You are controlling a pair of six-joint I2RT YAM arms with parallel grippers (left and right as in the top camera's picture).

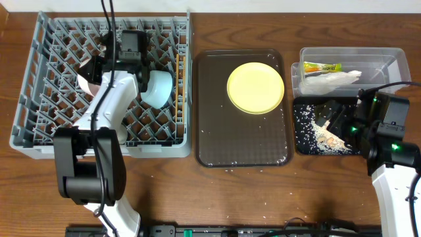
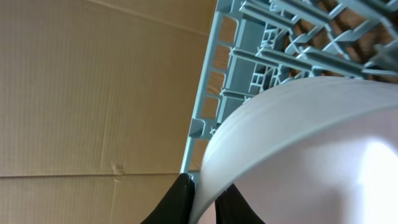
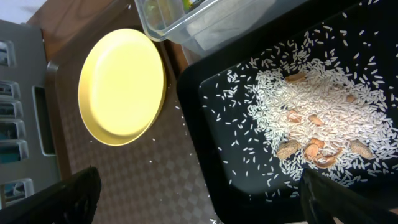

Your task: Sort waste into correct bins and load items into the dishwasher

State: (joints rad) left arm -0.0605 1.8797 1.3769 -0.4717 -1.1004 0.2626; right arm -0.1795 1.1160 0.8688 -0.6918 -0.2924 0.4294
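My left gripper [image 1: 92, 68] [image 2: 205, 186] is partly open around the rim of the white bowl [image 1: 87, 83] [image 2: 298, 143], which is on edge inside the grey dishwasher rack [image 1: 39, 99] [image 2: 249, 56]. A light blue bowl [image 1: 158, 89] and wooden chopsticks [image 1: 179, 79] also sit in the rack. The yellow plate [image 1: 255, 87] [image 3: 121, 87] lies on the brown tray [image 1: 223, 131]. My right gripper [image 1: 339, 120] [image 3: 205, 199] is open over the black bin [image 1: 302, 145] [image 3: 211, 124], which holds rice scraps [image 1: 323, 131] [image 3: 311, 118]. The clear bin [image 1: 388, 56] [image 3: 186, 25] holds the wrapper [image 1: 322, 66] and the napkin [image 1: 332, 81].
The rack fills the left of the table, the brown tray [image 3: 137, 180] the middle, and the two bins the right. Loose rice grains dot the brown tray's lower part. A cardboard wall shows behind the rack in the left wrist view.
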